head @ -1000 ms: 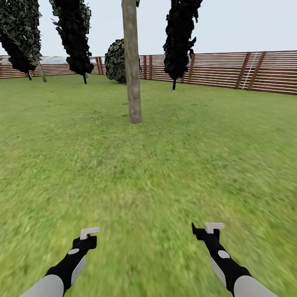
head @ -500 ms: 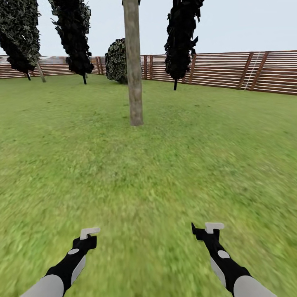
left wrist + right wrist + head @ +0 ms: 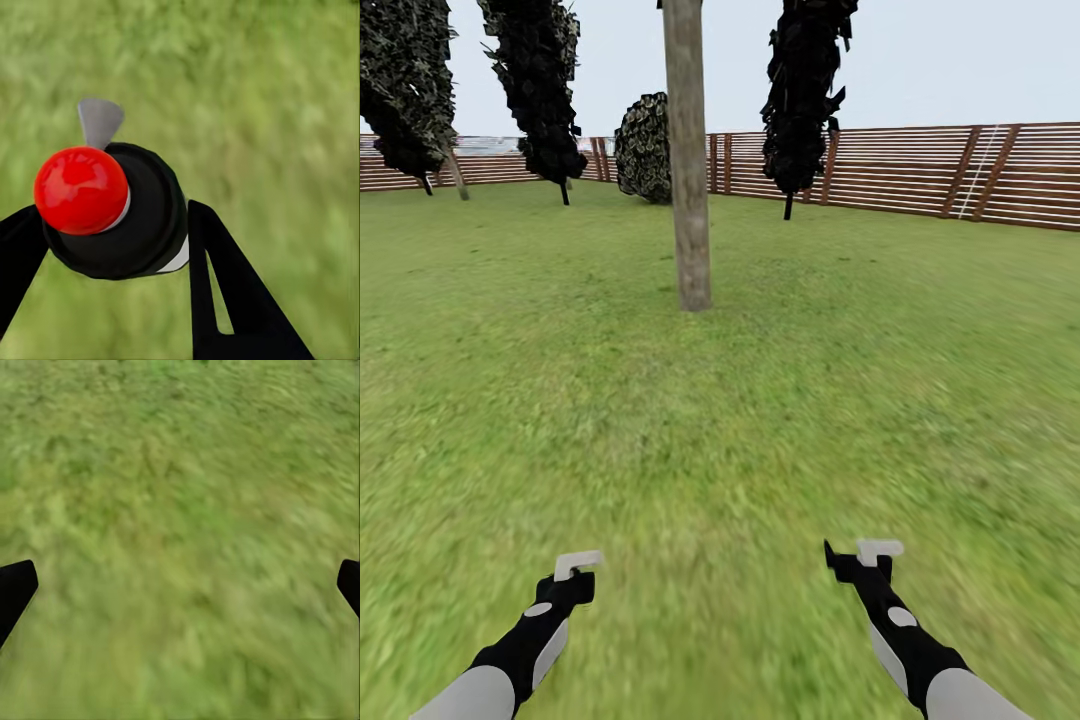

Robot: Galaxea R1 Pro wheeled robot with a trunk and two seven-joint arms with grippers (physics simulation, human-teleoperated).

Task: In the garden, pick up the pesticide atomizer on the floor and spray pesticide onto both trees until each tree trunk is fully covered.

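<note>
Left gripper (image 3: 112,247): black fingers (image 3: 225,292) closed around the pesticide atomizer (image 3: 112,214), a black round body with red cap and grey nozzle. Right gripper (image 3: 180,585): fingers spread wide, holding nothing, above the lawn (image 3: 760,420). Tree trunk (image 3: 690,180) stands well ahead of both grippers.

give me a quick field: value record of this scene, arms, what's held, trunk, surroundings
setting: lawn enclosed by a slatted wooden fence
trunk: thick pale column, upright, ahead and slightly left of centre
other trees: dark thin-trunked ones near the fence
left end effector: fingers around a black object with a red ball and a grey tab
right end effector: open, nothing between the fingers, grass below
arms: both low and forward, over grass
</note>
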